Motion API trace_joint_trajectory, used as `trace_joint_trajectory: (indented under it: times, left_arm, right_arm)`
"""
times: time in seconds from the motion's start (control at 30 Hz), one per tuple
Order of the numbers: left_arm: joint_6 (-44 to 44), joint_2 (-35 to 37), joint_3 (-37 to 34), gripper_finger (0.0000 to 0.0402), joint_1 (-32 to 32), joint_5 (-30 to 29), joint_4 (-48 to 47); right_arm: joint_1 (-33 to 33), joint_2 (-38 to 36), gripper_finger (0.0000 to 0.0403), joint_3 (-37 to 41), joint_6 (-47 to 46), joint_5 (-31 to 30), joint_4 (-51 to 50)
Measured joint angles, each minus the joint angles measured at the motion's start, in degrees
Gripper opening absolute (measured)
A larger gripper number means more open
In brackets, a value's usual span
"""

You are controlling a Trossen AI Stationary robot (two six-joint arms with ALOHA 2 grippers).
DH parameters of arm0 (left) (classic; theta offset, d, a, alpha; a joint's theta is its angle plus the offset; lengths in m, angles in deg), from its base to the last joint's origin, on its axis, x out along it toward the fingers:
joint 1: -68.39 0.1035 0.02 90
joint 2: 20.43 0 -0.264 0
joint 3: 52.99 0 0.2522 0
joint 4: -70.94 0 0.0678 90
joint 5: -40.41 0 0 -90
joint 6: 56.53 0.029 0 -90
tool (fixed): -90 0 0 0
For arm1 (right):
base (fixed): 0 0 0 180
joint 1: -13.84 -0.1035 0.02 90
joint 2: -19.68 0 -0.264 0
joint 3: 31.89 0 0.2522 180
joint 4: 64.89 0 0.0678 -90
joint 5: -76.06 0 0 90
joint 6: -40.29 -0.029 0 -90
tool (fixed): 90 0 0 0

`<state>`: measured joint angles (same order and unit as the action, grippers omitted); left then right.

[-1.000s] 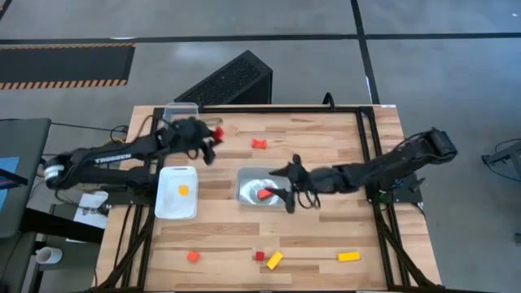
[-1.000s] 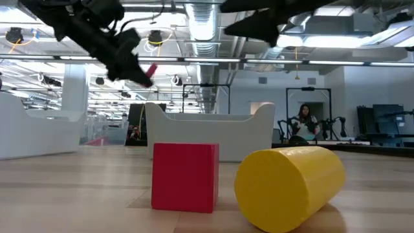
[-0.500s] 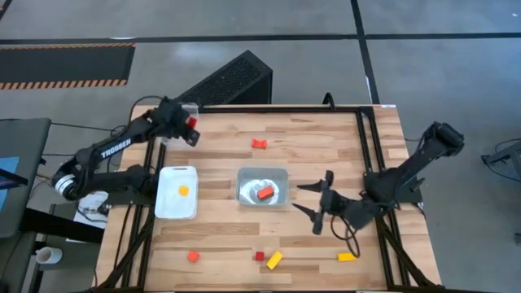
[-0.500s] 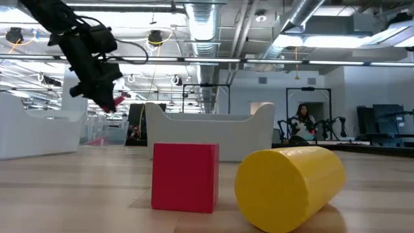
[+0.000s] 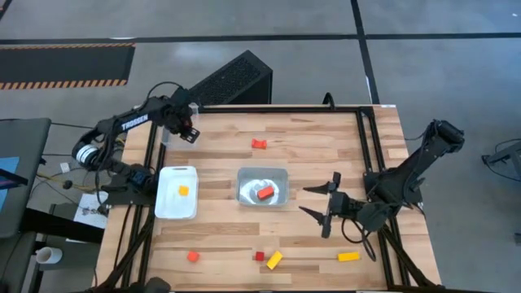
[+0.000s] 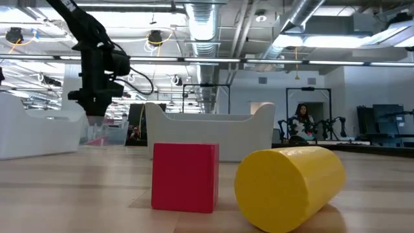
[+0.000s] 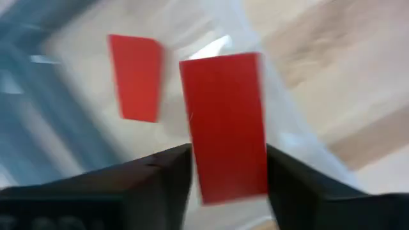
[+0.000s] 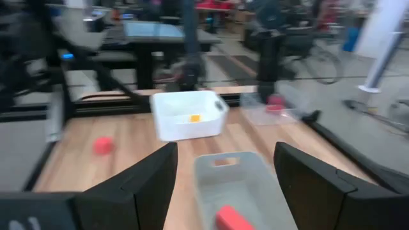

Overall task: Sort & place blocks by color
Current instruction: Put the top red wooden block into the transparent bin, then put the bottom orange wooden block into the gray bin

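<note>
My left gripper (image 5: 186,129) (image 7: 227,176) hangs over the clear tray (image 5: 172,112) at the table's far left corner, opening to let go of a red bar block (image 7: 222,115). Another red block (image 7: 135,76) lies in that tray below it. In the low view the left gripper (image 6: 96,107) points down. My right gripper (image 5: 327,208) (image 8: 223,176) is open and holds nothing, right of the middle clear tray (image 5: 262,176). A red block (image 5: 265,193) lies in that tray. The white tray (image 5: 177,210) holds an orange block (image 5: 183,190). My left gripper has the red bar's near end (image 7: 225,182) between its two fingers (image 7: 163,176), one on each long side. The fingers come from above, pointing down. The bar is lifted clear over the far left tray, and most of its length sticks out past the fingertips.
Loose blocks lie on the wood: red (image 5: 259,144) toward the far side, and orange-red (image 5: 193,255), red (image 5: 259,255), yellow (image 5: 274,260) and yellow (image 5: 348,256) along the near edge. A red cube (image 6: 184,176) and a yellow cylinder (image 6: 289,186) fill the low view.
My left gripper has carried the red bar toward the far left corner, tipped to point down, and lowered over the corner tray. My right gripper has drawn back from the middle tray toward the table's right and near side, leaving a red block in that tray.
</note>
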<state>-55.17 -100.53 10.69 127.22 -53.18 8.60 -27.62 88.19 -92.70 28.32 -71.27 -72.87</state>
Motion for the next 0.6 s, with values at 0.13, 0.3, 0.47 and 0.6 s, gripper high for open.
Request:
trace_joint_trajectory:
  times: [0.13, 0.3, 0.47, 0.6]
  left_arm:
    - [1.90, -2.30, 1.07, 0.0277, -0.37, -3.42, -0.17]
    - [1.92, -1.67, 3.25, 0.0344, -0.37, -3.43, -0.22]
    - [-0.34, 4.95, 3.16, 0.0343, -2.29, 5.14, 1.68]
    - [-3.09, 14.76, -0.93, 0.0321, -8.11, 8.70, 8.68]
  right_arm:
    - [1.09, 0.01, 0.0281, 0.00, -0.02, -2.22, -0.34]
    - [2.06, 0.43, 0.0281, 0.00, -2.26, -2.21, -1.36]
    - [2.22, 1.27, 0.0281, 0.00, -4.60, -2.09, -2.01]
    - [2.00, 1.29, 0.0281, 0.00, -7.59, -1.36, -4.24]
